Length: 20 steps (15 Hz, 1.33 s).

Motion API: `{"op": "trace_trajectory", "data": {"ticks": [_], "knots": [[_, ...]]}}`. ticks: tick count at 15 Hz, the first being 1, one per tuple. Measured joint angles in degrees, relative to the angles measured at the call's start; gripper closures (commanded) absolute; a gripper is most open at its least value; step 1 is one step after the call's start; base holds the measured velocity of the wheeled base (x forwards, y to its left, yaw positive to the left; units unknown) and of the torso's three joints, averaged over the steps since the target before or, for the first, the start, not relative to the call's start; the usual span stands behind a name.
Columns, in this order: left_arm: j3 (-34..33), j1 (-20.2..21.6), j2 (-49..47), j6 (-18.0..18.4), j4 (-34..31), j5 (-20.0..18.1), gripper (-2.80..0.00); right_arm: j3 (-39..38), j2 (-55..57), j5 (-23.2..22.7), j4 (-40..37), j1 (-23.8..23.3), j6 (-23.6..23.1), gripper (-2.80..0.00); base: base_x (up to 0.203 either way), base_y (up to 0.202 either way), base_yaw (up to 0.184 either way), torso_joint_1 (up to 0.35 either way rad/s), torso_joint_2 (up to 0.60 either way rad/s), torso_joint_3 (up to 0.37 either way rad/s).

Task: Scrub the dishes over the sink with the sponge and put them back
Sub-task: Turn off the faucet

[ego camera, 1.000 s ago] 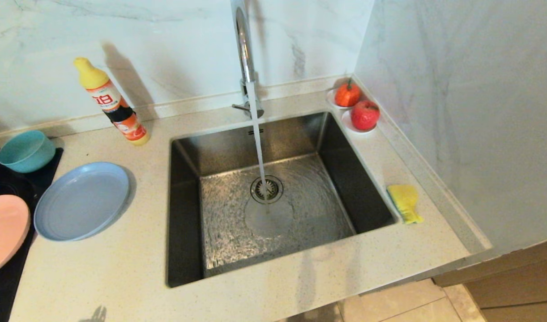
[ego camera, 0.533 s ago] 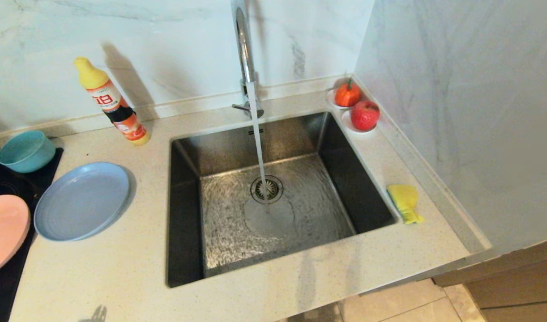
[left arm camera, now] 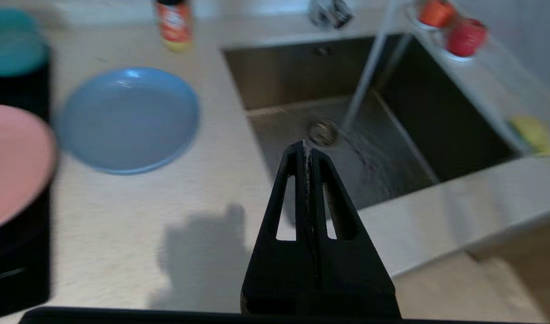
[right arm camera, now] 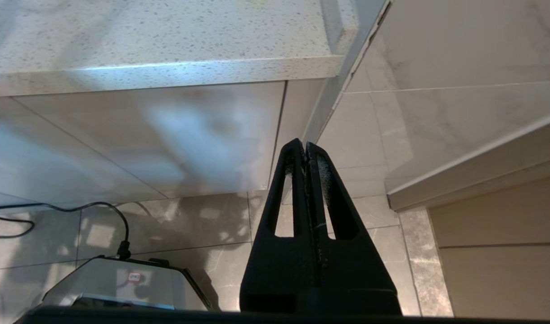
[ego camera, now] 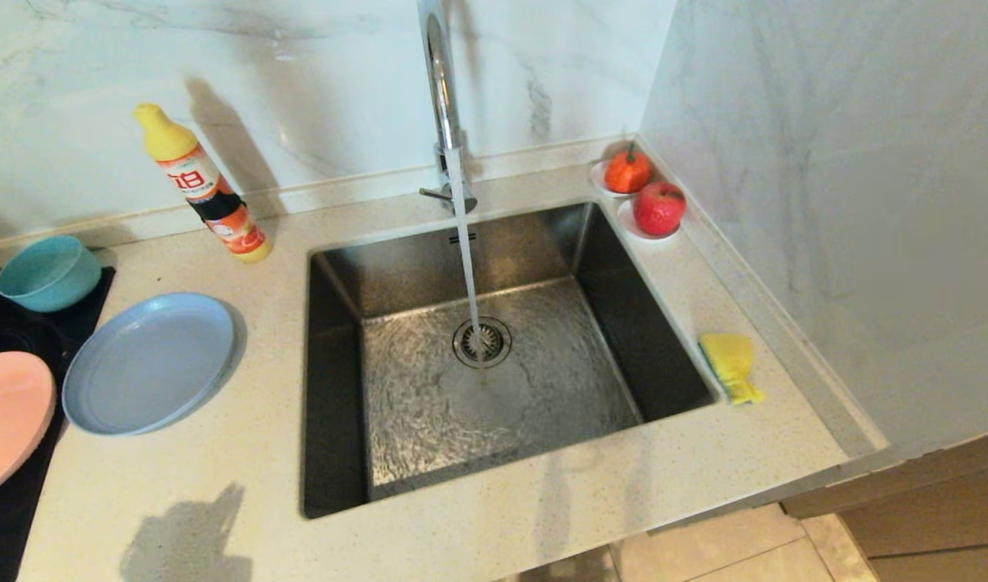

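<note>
A: Where are the dishes?

B: All left of the sink [ego camera: 494, 356] on the surface [ego camera: 219, 453]. The blue plate [ego camera: 149, 363] lies flat at about nine o'clock from the drain. The pink plate [ego camera: 5, 416] is just beyond it at the far left edge, resting on a black panel [ego camera: 9, 501]. The teal bowl [ego camera: 48, 272] stands upright at ten o'clock, partly on that panel.

A: And the sponge?

B: The sponge [ego camera: 731, 366] lies at three o'clock, on the strip between the sink and the wall.

A: The hands?

B: The left hand [left arm camera: 307, 150] hovers above the near edge of the surface, fingers pressed together, holding nothing. The right hand [right arm camera: 305, 150] is held higher than the surface, out in front of its edge, over the floor, also pressed together and empty.

A: Anything else?

B: Water runs from the tap [ego camera: 443, 105] onto the drain. A soap bottle [ego camera: 203, 187] leans at eleven o'clock; two red fruits on saucers [ego camera: 643, 194] sit at one o'clock.
</note>
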State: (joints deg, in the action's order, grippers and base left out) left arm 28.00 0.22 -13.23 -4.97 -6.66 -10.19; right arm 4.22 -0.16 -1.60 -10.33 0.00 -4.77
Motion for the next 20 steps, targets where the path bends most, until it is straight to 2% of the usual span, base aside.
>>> {"op": "trace_trajectory", "data": {"ticks": [3, 8, 9, 14, 16, 18, 20], "knots": [[11.0, 0.0, -17.9, -5.2, -1.9, -5.1, 0.00, 0.0, 0.0, 0.0, 0.0, 0.0, 0.0, 0.00, 0.000, 0.000, 0.000, 0.000, 0.00, 0.000], [27.3, -0.7, -50.4, -19.8, -2.8, -18.0, 0.00, 0.0, 0.0, 0.0, 0.0, 0.0, 0.0, 0.00, 0.000, 0.000, 0.000, 0.000, 0.00, 0.000], [29.4, -1.3, -55.7, -21.8, -2.5, -20.1, 0.00, 0.0, 0.0, 0.0, 0.0, 0.0, 0.0, 0.00, 0.000, 0.000, 0.000, 0.000, 0.00, 0.000], [33.7, -5.5, -77.6, -27.4, 4.9, -25.9, 0.00, 0.0, 0.0, -0.1, 0.0, 0.0, 0.0, 0.00, 0.000, 0.000, 0.000, 0.000, 0.00, 0.000], [34.0, -6.8, -82.4, -28.4, 6.3, -30.3, 0.00, 0.0, 0.0, 0.0, 0.0, 0.0, 0.0, 0.00, 0.000, 0.000, 0.000, 0.000, 0.00, 0.000], [34.4, -8.0, -85.6, -30.1, 9.1, -31.5, 0.00, 0.0, 0.0, 0.0, 0.0, 0.0, 0.0, 0.00, 0.000, 0.000, 0.000, 0.000, 0.00, 0.000], [34.6, -8.7, -87.9, -34.0, 14.9, -31.4, 0.00, 0.0, 0.0, 0.0, 0.0, 0.0, 0.0, 0.00, 0.000, 0.000, 0.000, 0.000, 0.00, 0.000]]}}
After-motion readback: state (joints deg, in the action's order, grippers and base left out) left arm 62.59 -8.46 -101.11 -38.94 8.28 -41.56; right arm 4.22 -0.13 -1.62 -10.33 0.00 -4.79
